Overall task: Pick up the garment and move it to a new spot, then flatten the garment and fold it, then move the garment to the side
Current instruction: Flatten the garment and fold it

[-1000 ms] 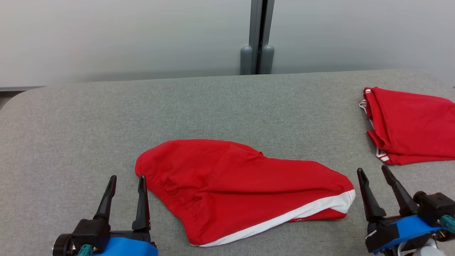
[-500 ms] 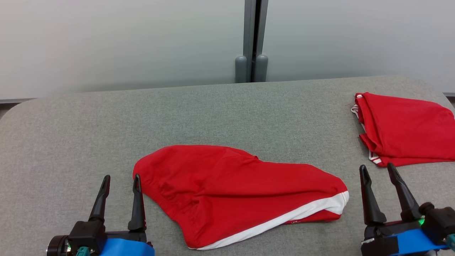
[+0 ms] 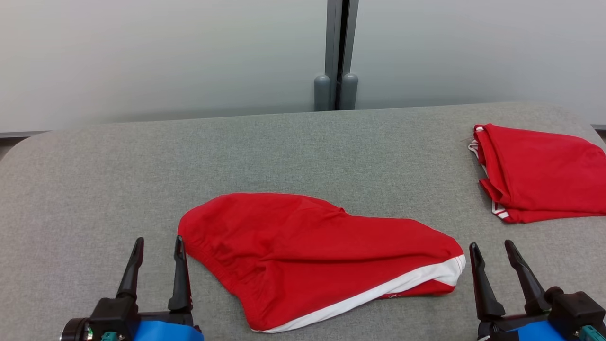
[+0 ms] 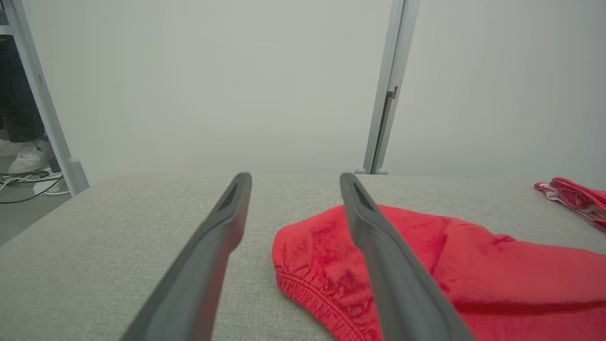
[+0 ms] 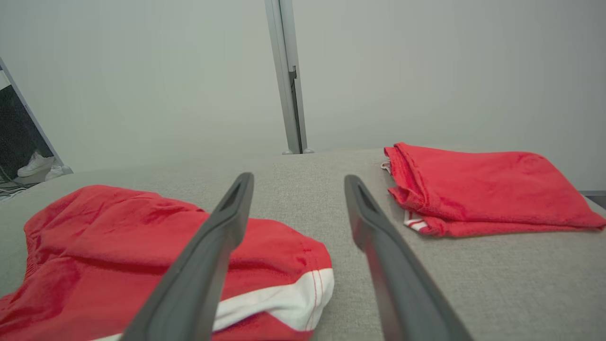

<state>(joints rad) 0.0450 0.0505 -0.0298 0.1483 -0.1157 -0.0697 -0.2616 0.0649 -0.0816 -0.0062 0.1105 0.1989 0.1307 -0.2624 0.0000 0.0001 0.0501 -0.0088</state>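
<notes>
Hovering nearest, the left gripper [image 3: 158,239] and right gripper [image 3: 491,244] both stand wide open and empty. They flank the rumpled red fabric shorts with a white hem band [image 3: 312,251], which lie at the middle of the grey cloth-topped desk [image 3: 284,151]. Flattening, folding and setting aside look still to do. A folded red garment [image 3: 539,173] lies far right. The right gripper has drawn back nearer than half a second ago, while the shorts are unmoved.

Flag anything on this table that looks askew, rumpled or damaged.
The middle red garment lies askew and creased, its white-trimmed hem slanting toward the near edge, unlike the neatly folded red garment at the far right. Nothing looks spilled or damaged.
</notes>
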